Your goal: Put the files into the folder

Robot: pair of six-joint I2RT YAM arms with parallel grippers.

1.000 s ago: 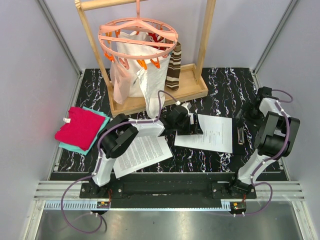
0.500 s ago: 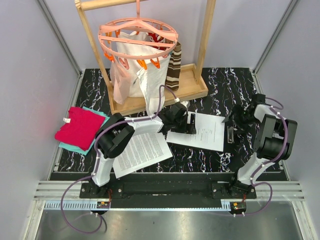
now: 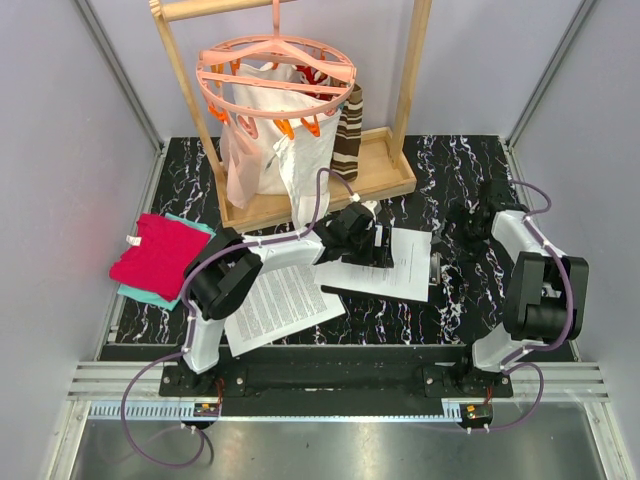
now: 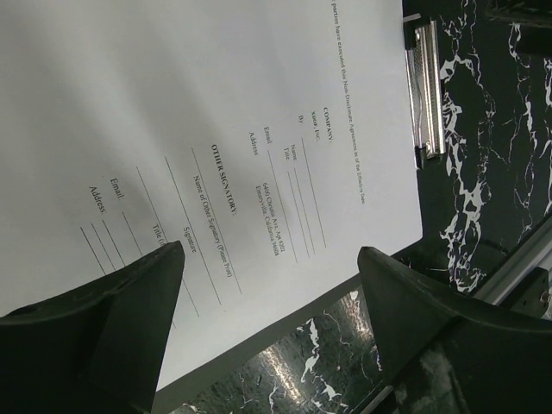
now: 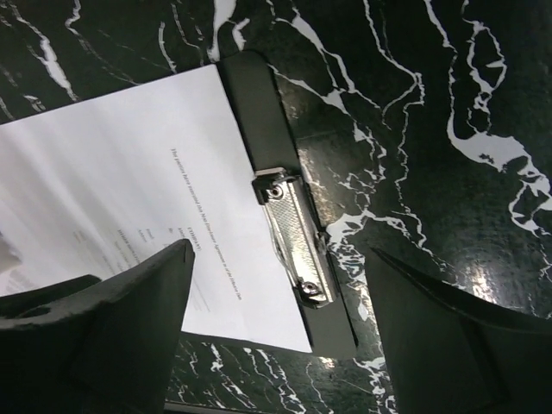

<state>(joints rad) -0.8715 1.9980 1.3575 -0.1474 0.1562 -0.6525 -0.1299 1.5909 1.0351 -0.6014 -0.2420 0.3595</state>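
Note:
The black folder [image 3: 432,287] lies flat at the table's middle with a metal clip [image 3: 436,268] on its right edge. One white printed sheet [image 3: 400,262] lies on it. A second stack of densely printed files [image 3: 280,305] lies to its left near my left arm. My left gripper [image 3: 362,245] is open above the sheet's left end; its wrist view shows the sheet [image 4: 216,129], the folder's edge [image 4: 259,349] and the clip [image 4: 429,86]. My right gripper [image 3: 457,232] is open and empty just above the clip [image 5: 293,237] and the folder's spine [image 5: 250,112].
A wooden rack [image 3: 300,200] with a pink hanger ring [image 3: 275,75], a white cloth bag [image 3: 265,140] and a striped cloth stands at the back. Folded red-and-teal cloths [image 3: 160,258] lie at the left. Grey walls close in both sides.
The folder and its sheet have slid left and turned a little. My right gripper has moved left, following the clip edge. My left gripper has shifted slightly left.

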